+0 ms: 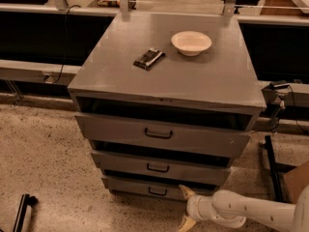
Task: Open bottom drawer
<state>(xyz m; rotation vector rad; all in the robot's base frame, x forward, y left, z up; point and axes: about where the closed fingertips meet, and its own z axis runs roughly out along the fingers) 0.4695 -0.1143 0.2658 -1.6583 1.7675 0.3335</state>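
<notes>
since the black handle (158, 192) of the bottom drawer (128, 185) sits low at bottom centre, your gripper (185, 208) hovers just right of it, fingers (185, 192) spread, grasping nothing.

No text, label, brand or number was legible, neither on the dark packet (149, 58) on the cabinet top (193, 81) nor on the gripper (186, 207), fingers spread, low beside the bottom drawer (128, 186).
</notes>
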